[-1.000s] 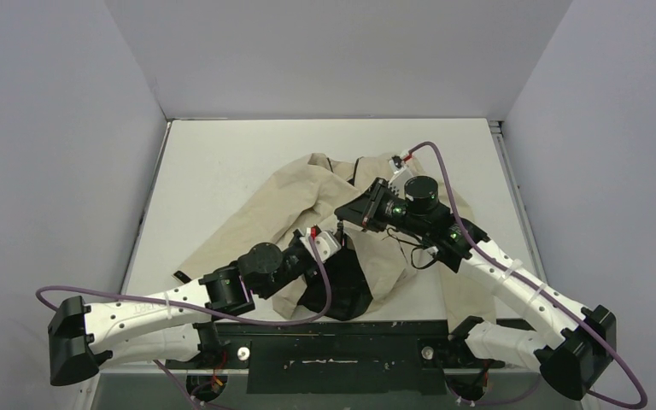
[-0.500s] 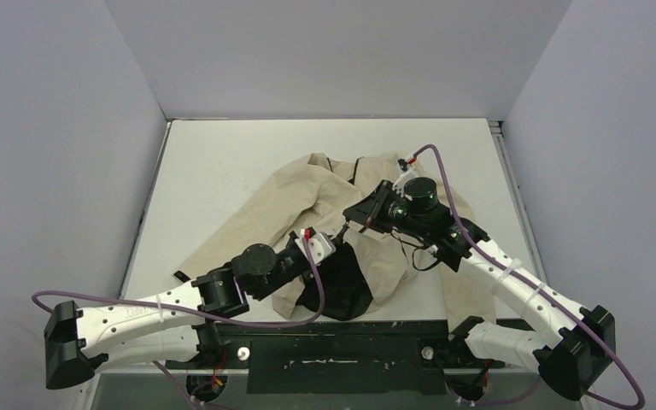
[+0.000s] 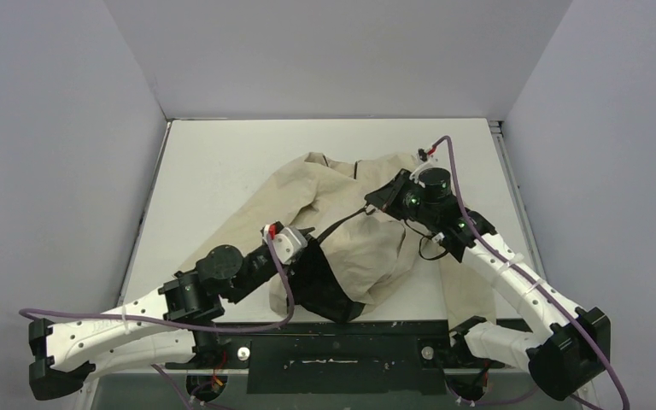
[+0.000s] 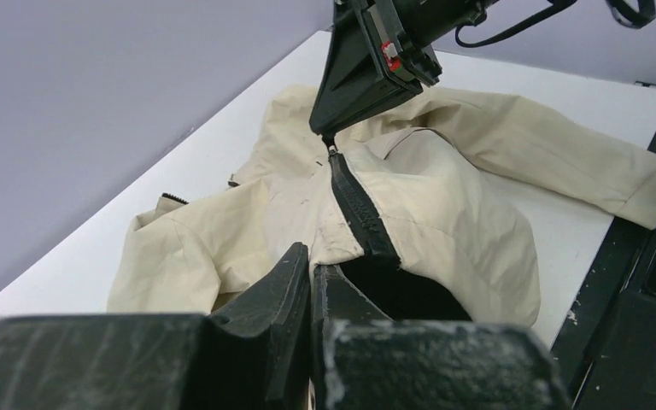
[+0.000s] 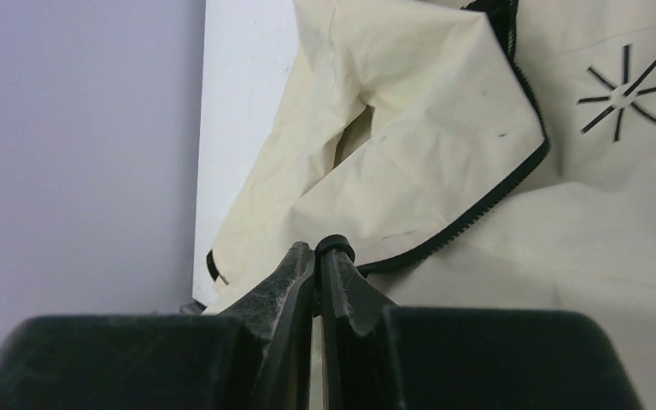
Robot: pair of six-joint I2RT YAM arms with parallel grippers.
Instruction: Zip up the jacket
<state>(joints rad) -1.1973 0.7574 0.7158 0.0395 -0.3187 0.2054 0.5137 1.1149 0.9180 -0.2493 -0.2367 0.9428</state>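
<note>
The beige jacket lies crumpled on the white table, its dark lining showing at the near hem. My left gripper is shut on the jacket's bottom hem beside the zipper's lower end. A dark zipper runs taut from there up to my right gripper. In the right wrist view my right gripper is shut on the black zipper pull. Open zipper teeth curve along a flap, and the black starburst logo shows on the chest. A sleeve trails left.
Grey walls close in the table on the left, back and right. A black rail runs along the near edge between the arm bases. Purple cables loop from both wrists. Another sleeve drapes toward the near right edge.
The left gripper has drawn the hem back and to the left. The right gripper has moved right and farther away, so the zipper between them now stretches straight and longer.
</note>
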